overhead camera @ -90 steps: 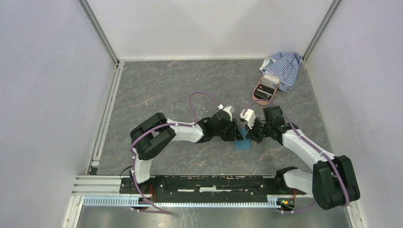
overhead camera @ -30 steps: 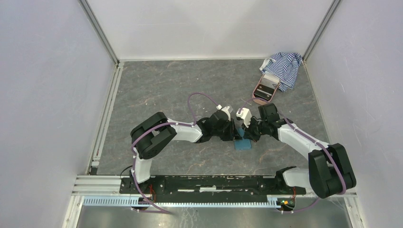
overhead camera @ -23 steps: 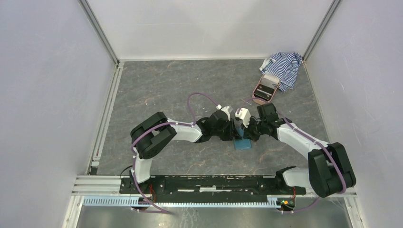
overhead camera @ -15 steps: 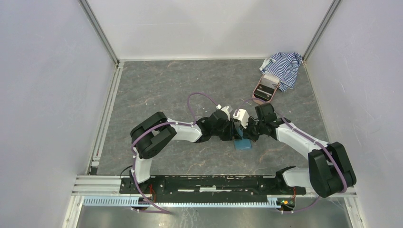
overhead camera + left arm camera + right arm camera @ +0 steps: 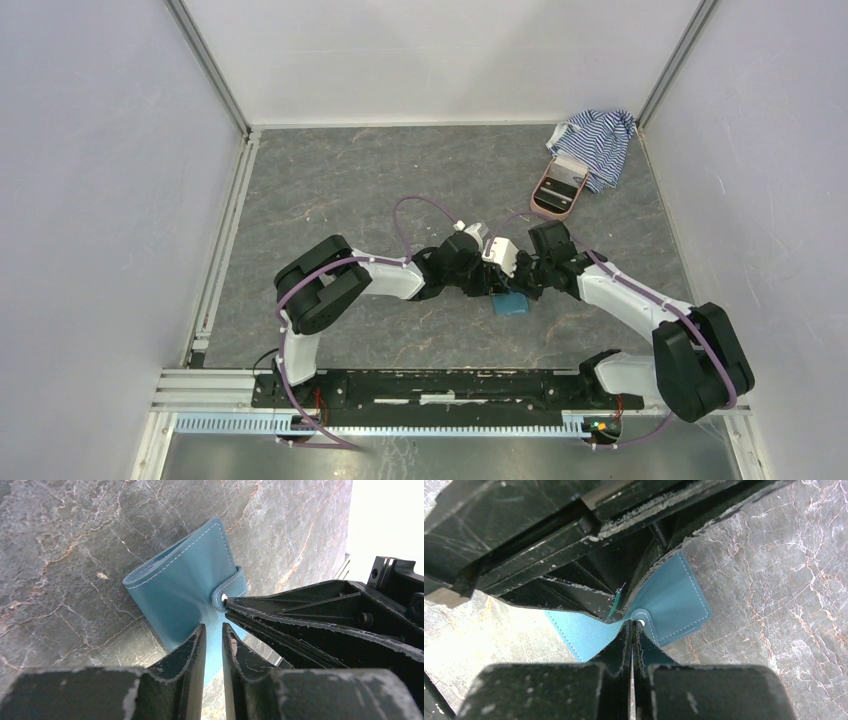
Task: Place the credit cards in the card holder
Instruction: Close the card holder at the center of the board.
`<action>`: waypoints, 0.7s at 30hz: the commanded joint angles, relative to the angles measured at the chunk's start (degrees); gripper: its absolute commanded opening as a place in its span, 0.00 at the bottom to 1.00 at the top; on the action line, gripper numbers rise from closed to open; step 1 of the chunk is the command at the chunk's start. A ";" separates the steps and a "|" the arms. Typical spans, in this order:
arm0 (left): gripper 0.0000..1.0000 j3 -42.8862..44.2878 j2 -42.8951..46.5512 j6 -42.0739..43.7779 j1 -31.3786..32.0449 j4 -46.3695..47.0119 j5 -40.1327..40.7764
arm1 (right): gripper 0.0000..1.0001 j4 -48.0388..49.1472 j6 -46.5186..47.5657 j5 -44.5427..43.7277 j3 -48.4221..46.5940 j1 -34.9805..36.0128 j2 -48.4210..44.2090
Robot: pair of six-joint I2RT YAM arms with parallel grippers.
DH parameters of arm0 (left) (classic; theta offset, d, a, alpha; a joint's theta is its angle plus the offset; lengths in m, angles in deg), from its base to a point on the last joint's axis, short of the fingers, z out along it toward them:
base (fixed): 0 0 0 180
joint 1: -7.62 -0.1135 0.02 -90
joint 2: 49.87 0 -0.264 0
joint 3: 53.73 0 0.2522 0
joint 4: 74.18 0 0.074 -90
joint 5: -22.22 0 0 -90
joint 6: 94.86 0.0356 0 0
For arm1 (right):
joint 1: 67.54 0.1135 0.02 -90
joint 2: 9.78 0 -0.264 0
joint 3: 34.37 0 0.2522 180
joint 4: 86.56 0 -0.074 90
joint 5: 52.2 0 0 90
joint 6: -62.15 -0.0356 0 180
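The teal card holder (image 5: 512, 304) lies on the marble floor between both arms, folded over. In the left wrist view its teal cover (image 5: 180, 582) faces up, with the snap tab (image 5: 234, 582) at its edge. My left gripper (image 5: 214, 630) is nearly shut, and the brightly lit outer cover shows through the narrow gap. My right gripper (image 5: 632, 624) is shut, its tips against the snap tab (image 5: 640, 615), on the outer cover. From above, the left gripper (image 5: 493, 288) and right gripper (image 5: 520, 288) meet over the holder. No credit cards show in any view.
A pink oval case (image 5: 557, 190) lies at the back right, with a blue-white striped cloth (image 5: 598, 140) bunched behind it in the corner. White walls enclose the floor on three sides. A metal rail (image 5: 400, 385) runs along the near edge.
My right gripper has turned a little, its shut fingers still by the left gripper over the card holder. The left arm and the holder have hardly moved.
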 commanded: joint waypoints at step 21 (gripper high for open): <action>0.28 -3.62 1.64 -1.73 -1.47 -1.29 0.67 | 0.00 -5.46 5.34 -1.80 3.71 4.37 2.87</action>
